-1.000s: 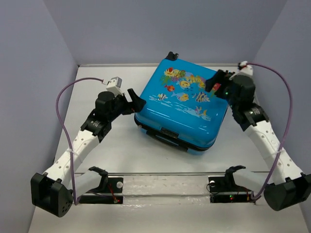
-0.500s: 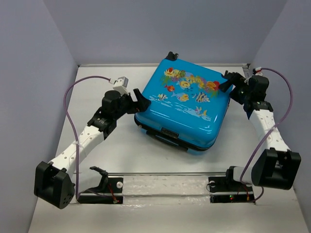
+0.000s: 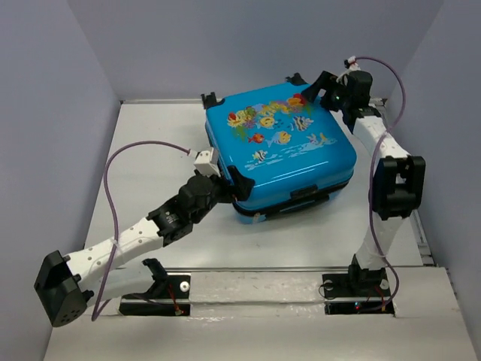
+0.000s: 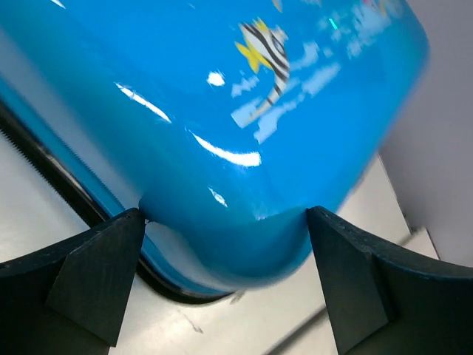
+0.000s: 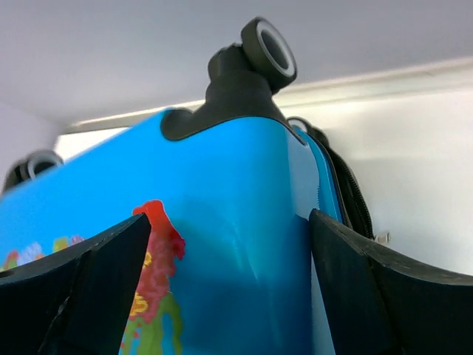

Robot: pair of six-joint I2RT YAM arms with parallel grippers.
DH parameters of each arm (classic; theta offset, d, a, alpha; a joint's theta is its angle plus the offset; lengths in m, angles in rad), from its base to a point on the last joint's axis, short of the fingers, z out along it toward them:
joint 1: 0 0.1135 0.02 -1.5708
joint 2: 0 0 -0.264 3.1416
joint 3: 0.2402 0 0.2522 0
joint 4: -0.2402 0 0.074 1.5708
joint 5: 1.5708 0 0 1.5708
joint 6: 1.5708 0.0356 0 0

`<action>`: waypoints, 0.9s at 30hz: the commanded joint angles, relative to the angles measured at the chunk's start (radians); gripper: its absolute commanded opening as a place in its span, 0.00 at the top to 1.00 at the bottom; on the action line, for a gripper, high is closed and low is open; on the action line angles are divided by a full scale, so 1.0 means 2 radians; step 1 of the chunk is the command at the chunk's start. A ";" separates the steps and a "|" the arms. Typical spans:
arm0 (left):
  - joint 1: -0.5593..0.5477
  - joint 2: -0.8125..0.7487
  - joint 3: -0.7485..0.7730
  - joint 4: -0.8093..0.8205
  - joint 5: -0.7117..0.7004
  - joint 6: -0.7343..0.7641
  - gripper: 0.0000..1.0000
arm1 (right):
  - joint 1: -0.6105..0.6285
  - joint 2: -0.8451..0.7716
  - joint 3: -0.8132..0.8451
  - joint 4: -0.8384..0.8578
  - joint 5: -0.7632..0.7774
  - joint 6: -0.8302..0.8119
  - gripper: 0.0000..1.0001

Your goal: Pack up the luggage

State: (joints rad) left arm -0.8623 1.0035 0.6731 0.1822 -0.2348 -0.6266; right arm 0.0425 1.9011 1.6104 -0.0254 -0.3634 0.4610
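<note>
Closed and lying flat, fish-printed shell upward, the luggage [image 3: 282, 143] sits toward the back of the table [image 3: 143, 158], right of centre, with its wheels [image 3: 209, 98] along the far edge. The left gripper [image 3: 230, 183] meets the near-left corner, jaws spread wide, the rounded corner nested between the fingers [image 4: 96, 277] and nothing clamped. The right gripper [image 3: 322, 84] stands at the far-right corner beside one of the wheels, jaws likewise wide apart astride the shell.
</note>
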 commanded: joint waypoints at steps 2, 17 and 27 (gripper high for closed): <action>-0.108 0.021 0.028 0.074 0.102 -0.048 0.01 | 0.127 0.085 0.119 -0.062 -0.256 0.096 0.05; -0.062 0.066 0.187 -0.007 0.027 0.036 0.01 | 0.151 0.097 0.396 -0.127 -0.252 0.094 0.01; -0.040 0.002 0.141 -0.023 0.072 0.026 0.01 | 0.147 -0.232 0.037 -0.113 -0.049 -0.044 0.43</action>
State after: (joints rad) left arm -0.9085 1.1229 0.9977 0.1242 -0.1097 -0.5877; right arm 0.3305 1.7489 2.0151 -0.2802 -0.7185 0.5026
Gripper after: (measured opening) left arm 0.993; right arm 0.766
